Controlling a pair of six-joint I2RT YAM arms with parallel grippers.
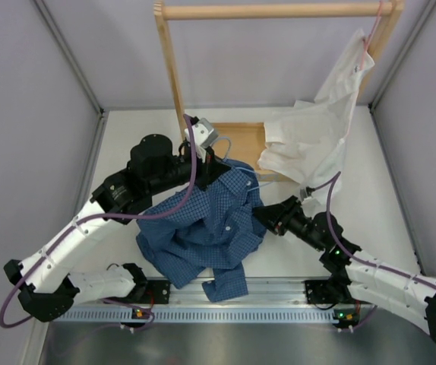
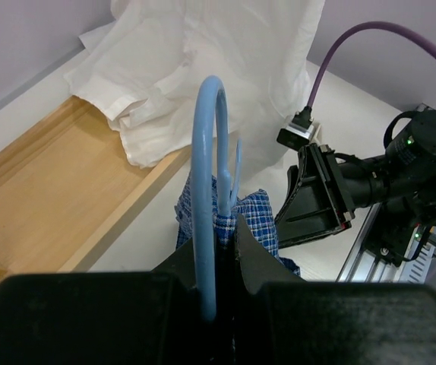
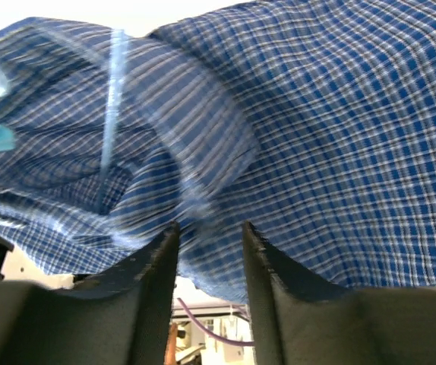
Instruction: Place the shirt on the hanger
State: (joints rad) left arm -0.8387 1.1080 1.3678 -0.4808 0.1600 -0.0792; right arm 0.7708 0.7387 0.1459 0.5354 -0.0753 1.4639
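The blue checked shirt [image 1: 203, 228] lies bunched on the table between the arms, its collar end lifted. My left gripper [image 1: 215, 169] is shut on the light blue wire hanger [image 2: 206, 152] just below its hook, with shirt collar cloth [image 2: 262, 220] pinched beside the wire. One arm of the hanger is outside the shirt and shows plainly in the right wrist view [image 3: 112, 99]. My right gripper [image 1: 258, 213] is at the shirt's right edge. Its fingers [image 3: 156, 262] are partly open, with the side of the shirt [image 3: 332, 152] lying across their tips.
A plain white shirt [image 1: 313, 137] hangs on a pink hanger [image 1: 366, 49] from the wooden rack [image 1: 279, 11] at the back right and drapes onto the wooden base tray [image 1: 241, 137]. Grey walls stand on the left, the right and behind. A metal rail [image 1: 279, 289] runs along the near edge.
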